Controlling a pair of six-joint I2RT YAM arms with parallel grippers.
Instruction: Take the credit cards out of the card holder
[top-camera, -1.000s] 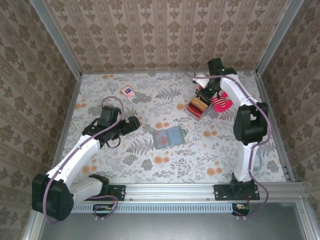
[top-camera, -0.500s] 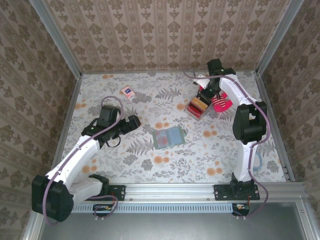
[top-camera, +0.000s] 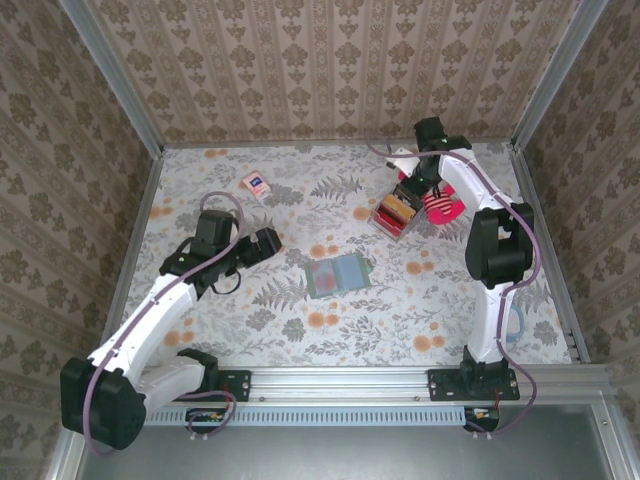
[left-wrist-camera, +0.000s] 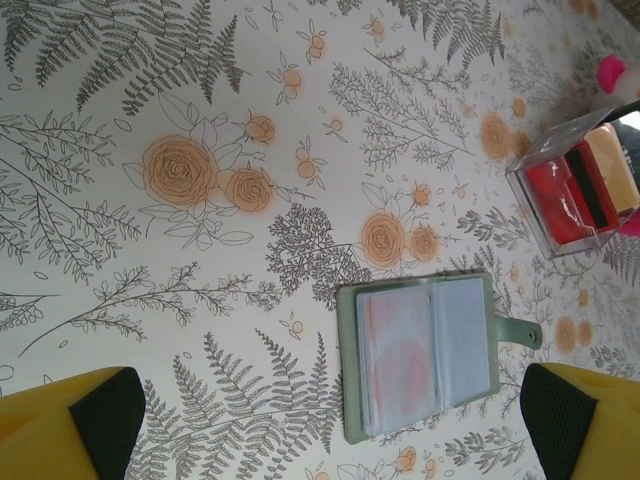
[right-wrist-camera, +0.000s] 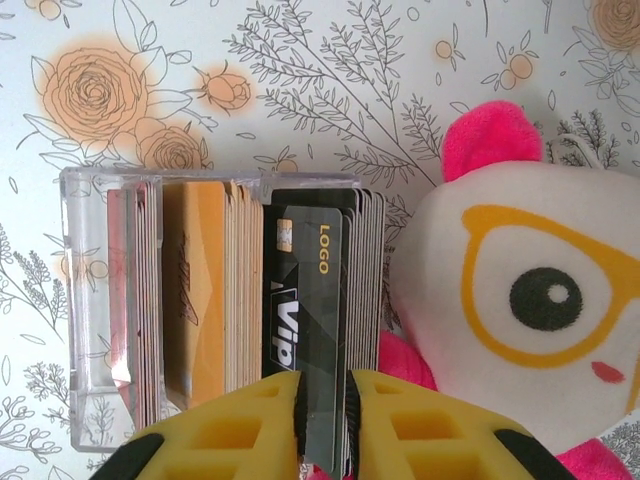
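Right hand (right-wrist-camera: 323, 388): fingers stood narrow at a clear card box (right-wrist-camera: 88, 300), with the lower edge of a black "VIP" card (right-wrist-camera: 312, 300) between them; whether they pinched it could not be told. The box held upright orange, red and black cards and stood just beside a pink-and-white plush toy with yellow glasses (right-wrist-camera: 520, 290), toward the back of the table (top-camera: 250, 330), right of centre. Left hand (left-wrist-camera: 330, 420): fingers spread wide, holding nothing, hovering over the table near the card holder (left-wrist-camera: 352, 400). Card holder: grey-green, lying open and flat at mid-table, apart from both hands, strap tab out to one side; a pinkish-red credit card (left-wrist-camera: 395, 350) showed through one clear sleeve. Small pink-and-white packet (top-camera: 256, 184): far left, well apart.
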